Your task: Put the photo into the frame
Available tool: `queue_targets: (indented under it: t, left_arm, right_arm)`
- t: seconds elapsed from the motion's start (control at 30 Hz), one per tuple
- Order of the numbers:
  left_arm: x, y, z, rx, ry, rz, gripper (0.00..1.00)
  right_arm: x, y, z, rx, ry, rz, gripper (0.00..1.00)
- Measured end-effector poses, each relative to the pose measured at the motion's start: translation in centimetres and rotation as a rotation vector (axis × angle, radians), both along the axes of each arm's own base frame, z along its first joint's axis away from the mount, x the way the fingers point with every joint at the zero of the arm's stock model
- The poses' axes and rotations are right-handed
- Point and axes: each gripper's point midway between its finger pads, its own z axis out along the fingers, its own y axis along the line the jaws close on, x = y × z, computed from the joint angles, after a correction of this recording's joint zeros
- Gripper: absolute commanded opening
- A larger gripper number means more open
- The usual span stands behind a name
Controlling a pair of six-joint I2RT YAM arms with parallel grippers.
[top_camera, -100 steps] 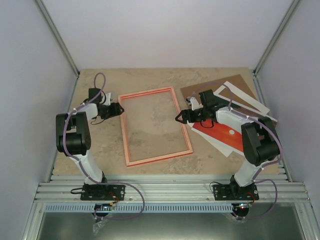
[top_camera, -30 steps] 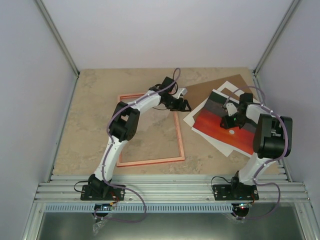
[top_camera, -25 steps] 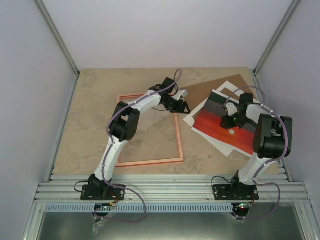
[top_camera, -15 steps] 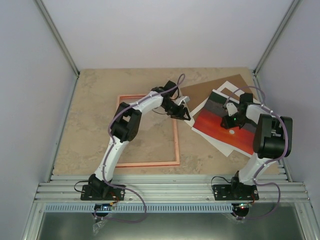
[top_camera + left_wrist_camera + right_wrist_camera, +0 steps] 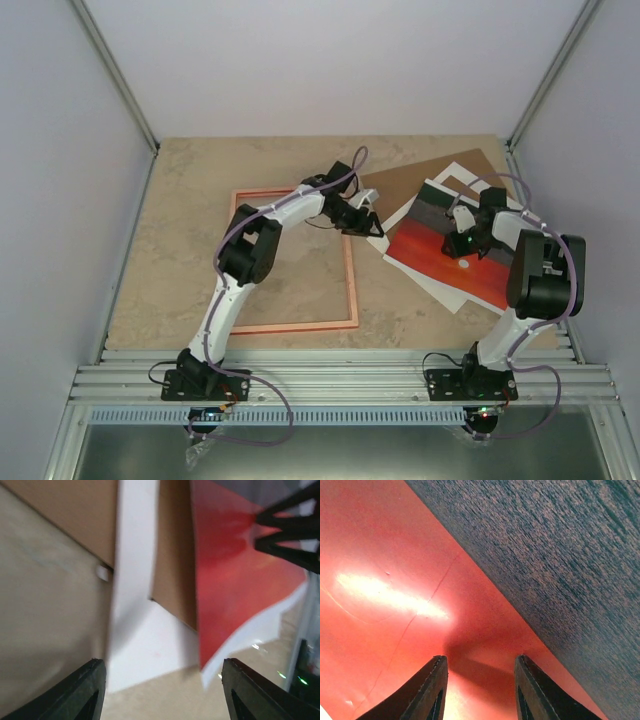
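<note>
Photo (image 5: 432, 258) lies face up on the rt side of the bench (image 5: 180, 200), on top of a white sheet (image 5: 135, 645) and brown cardboard (image 5: 170, 555). It's beside the frame (image 5: 300, 326), not in it. Rt claw (image 5: 480, 690) is part-open, tips down on the photo, gripping nothing. Lt claw (image 5: 165, 690) is wide and empty at the stack's corner. Risk: lt claw nips the sheet w/ the photo, or rt claw's pin creases the print if it's pulled. Vs earliest shot: frame slid left & squared up, and lt arm crossed over it.

Beige, stone-patterned worktop (image 5: 180, 220) was enclosed on three sides by plain pale walls (image 5: 330, 60). Ribbed aluminium rails (image 5: 340, 378) ran along its near edge.
</note>
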Motion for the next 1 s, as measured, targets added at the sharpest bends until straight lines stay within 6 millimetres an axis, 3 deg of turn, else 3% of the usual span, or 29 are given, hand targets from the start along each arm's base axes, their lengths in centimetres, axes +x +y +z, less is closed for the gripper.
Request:
queue_targets:
  t: [0.1, 0.33, 0.8, 1.0]
  left_arm:
    - [2.2, 0.6, -0.1, 0.049, -0.078, 0.064, 0.68]
    - [4.4, 0.6, -0.5, 0.131, -0.164, 0.104, 0.68]
    - [0.4, -1.9, -0.7, 0.062, -0.072, -0.03, 0.53]
    - [-0.7, -2.0, -0.9, -0.017, 0.035, -0.03, 0.38]
  right_arm:
    - [0.0, 0.0, 0.0, 0.0, -0.003, -0.001, 0.38]
    - [0.0, 0.0, 0.0, -0.001, -0.004, -0.004, 0.38]
    - [0.1, -0.1, 0.0, -0.003, -0.003, -0.012, 0.36]
    - [0.1, -0.2, 0.0, -0.005, -0.004, -0.013, 0.35]
